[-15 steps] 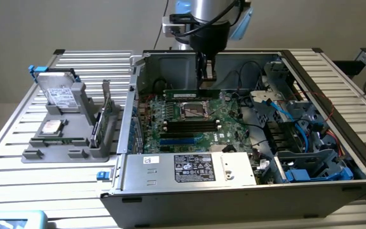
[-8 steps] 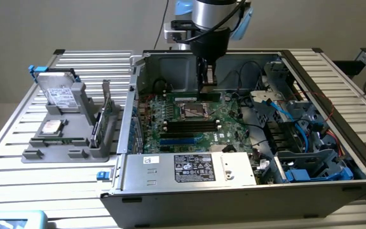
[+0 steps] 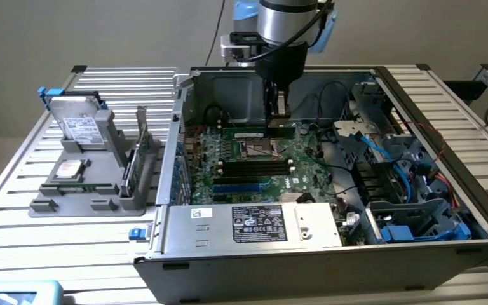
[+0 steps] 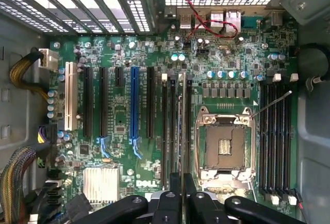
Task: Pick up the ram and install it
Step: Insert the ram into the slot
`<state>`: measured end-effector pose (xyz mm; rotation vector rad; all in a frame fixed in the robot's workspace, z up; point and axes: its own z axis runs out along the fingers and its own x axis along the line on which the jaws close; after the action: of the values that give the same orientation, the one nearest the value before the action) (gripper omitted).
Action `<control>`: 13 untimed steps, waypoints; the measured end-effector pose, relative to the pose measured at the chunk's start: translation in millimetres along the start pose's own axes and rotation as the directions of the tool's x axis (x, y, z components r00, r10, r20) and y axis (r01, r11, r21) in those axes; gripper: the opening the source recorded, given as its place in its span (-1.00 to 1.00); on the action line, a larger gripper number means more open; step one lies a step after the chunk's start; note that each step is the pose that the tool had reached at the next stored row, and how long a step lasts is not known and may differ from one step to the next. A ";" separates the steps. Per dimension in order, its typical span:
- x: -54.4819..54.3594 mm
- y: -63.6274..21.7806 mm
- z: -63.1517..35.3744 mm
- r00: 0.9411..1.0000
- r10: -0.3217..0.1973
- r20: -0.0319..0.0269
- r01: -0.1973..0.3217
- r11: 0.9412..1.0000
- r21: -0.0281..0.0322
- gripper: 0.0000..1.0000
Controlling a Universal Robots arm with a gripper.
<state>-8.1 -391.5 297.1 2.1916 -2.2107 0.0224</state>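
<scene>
Exterior view: the arm reaches down into the open computer case (image 3: 312, 270). The hand (image 3: 276, 113) is closed on the ram (image 3: 259, 134), which lies level along the motherboard at twelve o'clock of the CPU socket (image 3: 258, 150). I cannot tell whether its lower edge sits in a slot or just above one. The main danger, as I judge it, is a stick that meets the slot skewed or with its notch off. Pressing it then could flex the board or scrape the contacts. At nine o'clock of the case, well apart on the counter (image 3: 49, 254), a grey holder (image 3: 83, 197) carries a hard drive (image 3: 79, 127) and an upright card (image 3: 142, 149). The power supply label (image 3: 259, 223) bears print too small to read.

Wrist view: the ram (image 4: 181, 121) shows edge-on as a thin line held between the dark fingers (image 4: 169, 204) of the hand (image 4: 181, 201). It stands among the black memory slots (image 4: 166, 131), between the blue slot (image 4: 134, 110) and the CPU socket (image 4: 225, 144). The socket has no cooler over it and sits just beside the stick, so a sideways slip could strike it. So narrow a grip may also let the stick pivot under load. White lettering (image 4: 146, 184) on the board reads "DELL"; the other board markings are too fine to read
</scene>
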 end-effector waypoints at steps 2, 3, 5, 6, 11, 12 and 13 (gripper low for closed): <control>0.0 0.0 0.0 1.000 0.000 0.000 0.000 1.000 0.000 -0.73; 0.0 0.0 0.2 1.000 0.000 0.000 0.000 1.000 0.000 -0.73; -0.1 -0.1 1.1 1.000 0.000 0.000 0.000 1.000 0.004 -0.73; -0.1 -0.1 1.9 1.000 0.000 0.000 0.000 1.000 0.008 -0.73; -0.2 -0.1 5.6 1.000 0.000 -0.002 0.000 1.000 0.019 -0.73; 0.0 -0.1 6.4 1.000 0.000 -0.002 0.000 1.000 0.019 -0.73; 0.4 0.0 6.9 1.000 0.001 -0.002 -0.001 1.000 0.019 -0.73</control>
<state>-8.1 -392.1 290.2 2.1992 -2.2191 0.0460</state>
